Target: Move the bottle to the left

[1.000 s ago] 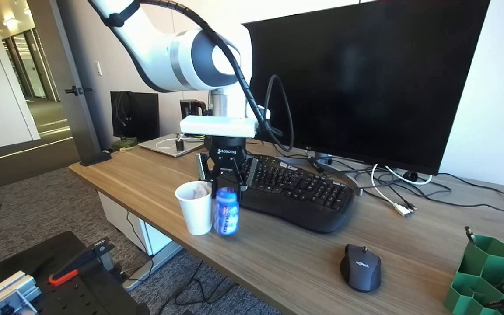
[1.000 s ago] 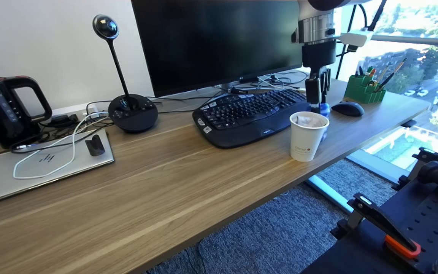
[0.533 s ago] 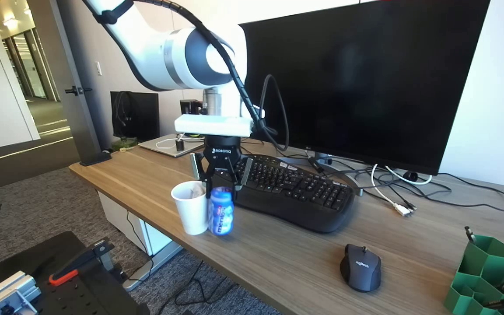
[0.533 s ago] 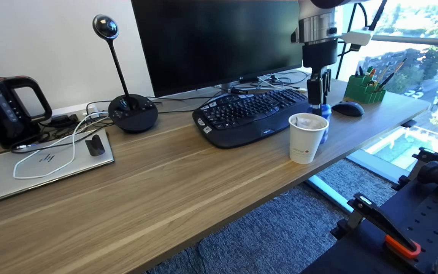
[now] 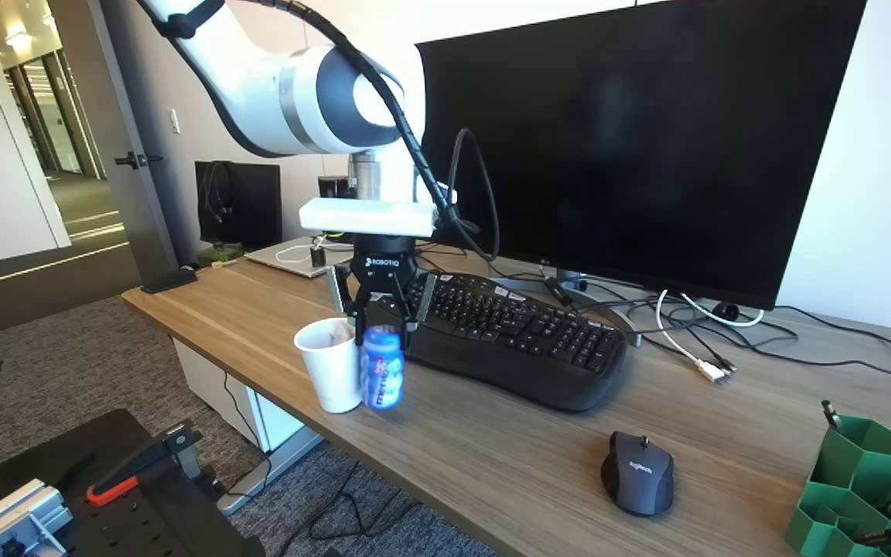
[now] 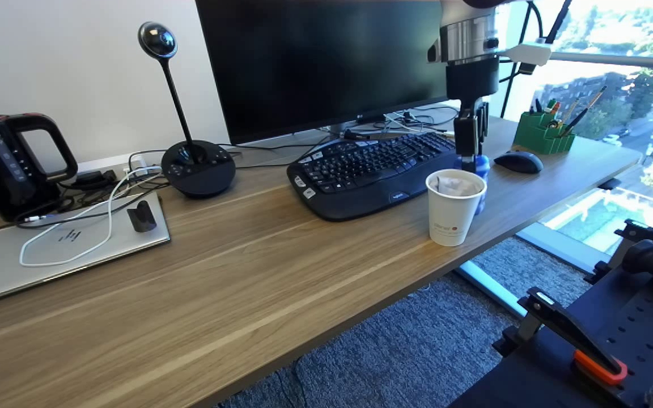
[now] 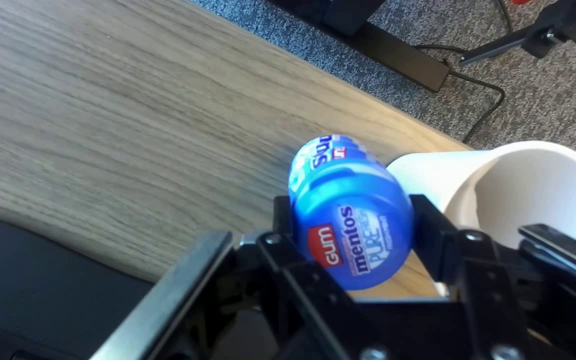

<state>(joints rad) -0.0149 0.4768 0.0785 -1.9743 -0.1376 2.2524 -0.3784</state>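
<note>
The blue bottle (image 5: 383, 379) is upright over the desk, its cap between the black fingers of my gripper (image 5: 384, 333). In the wrist view both fingertips press on the sides of the bottle (image 7: 348, 192), whose printed lid faces the camera. A white paper cup (image 5: 329, 367) stands right beside it, against or very close to the bottle and one finger. In an exterior view the cup (image 6: 452, 218) hides most of the bottle (image 6: 482, 165). Whether the bottle's base touches the desk is hard to tell.
Behind the gripper lies a black keyboard (image 5: 523, 333), with a large monitor (image 5: 631, 147) beyond. A mouse (image 5: 638, 473) and a green pen holder (image 5: 840, 483) are on the same desk. The desk's front edge (image 6: 360, 317) runs close to the cup. A laptop (image 6: 71, 243) lies at the far end.
My gripper and the bottle have shifted together toward the cup's side, leftward in an exterior view, and slightly up in the picture. The cup has moved the same way. The grip looks unchanged.
</note>
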